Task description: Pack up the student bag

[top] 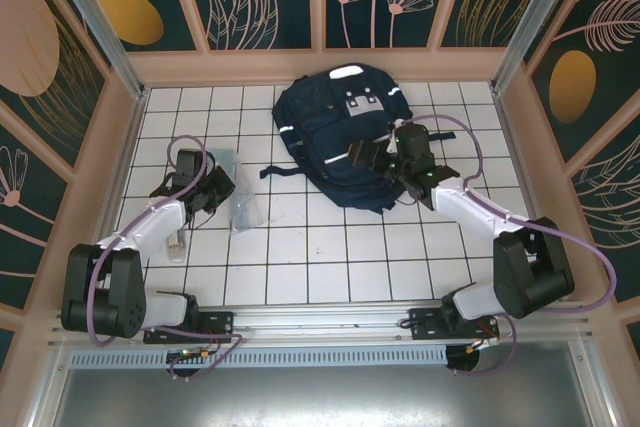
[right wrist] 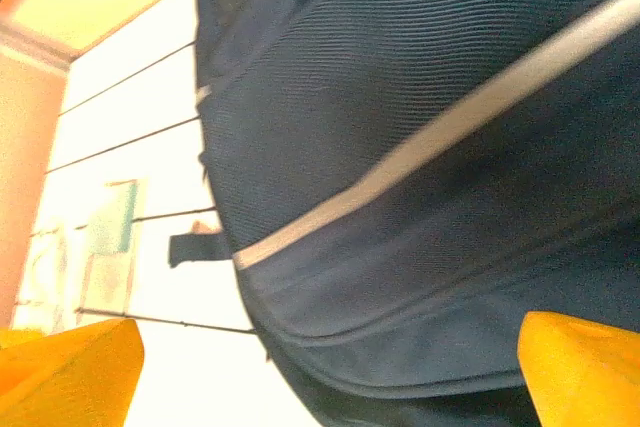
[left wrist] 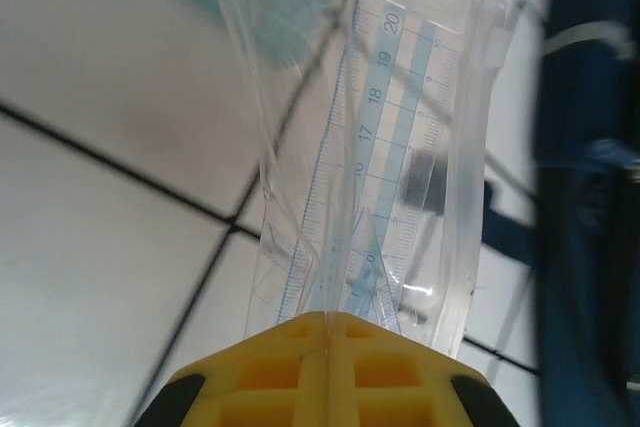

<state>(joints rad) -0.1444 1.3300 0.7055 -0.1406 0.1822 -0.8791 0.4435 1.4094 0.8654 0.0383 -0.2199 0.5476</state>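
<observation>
One student bag (top: 330, 127) seen at twelve o'clock on desk (top: 300, 257): dark navy fabric, thin white stripes, pale front patches. Left pincer (left wrist: 325, 327) clamped on clear ruler pouch (left wrist: 400, 147); right pincer (right wrist: 320, 372) spread wide over the bag.

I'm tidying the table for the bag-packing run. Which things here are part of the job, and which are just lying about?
Part of the job: backpack; clear pouch holding a ruler, pinched by the shut left gripper; open right gripper at the backpack.
Seemingly lying about: small pale item beside the left arm, too small to identify.
</observation>
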